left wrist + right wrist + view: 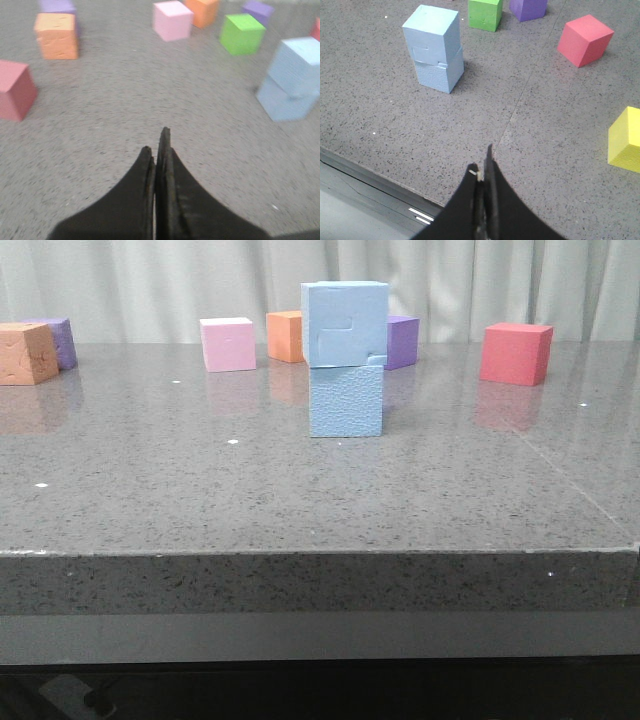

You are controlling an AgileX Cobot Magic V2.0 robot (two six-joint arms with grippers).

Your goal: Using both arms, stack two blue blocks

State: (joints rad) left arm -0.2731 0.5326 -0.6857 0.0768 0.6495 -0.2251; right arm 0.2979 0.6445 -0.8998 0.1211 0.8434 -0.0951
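Note:
Two pale blue blocks stand stacked in the middle of the table. The upper blue block [344, 322] rests on the lower blue block [345, 400], shifted slightly left. The stack also shows in the left wrist view [294, 80] and in the right wrist view [434, 47]. My left gripper [156, 145] is shut and empty over bare table, well away from the stack. My right gripper [481, 162] is shut and empty near the table's front edge, apart from the stack. Neither gripper shows in the front view.
Along the back stand an orange cube [25, 352], a purple cube [60, 342], a pink cube [228, 344], another orange cube [285, 336], a purple cube [402, 341] and a red cube [515, 353]. A green cube [485, 14] and a yellow cube [625, 140] show in the right wrist view.

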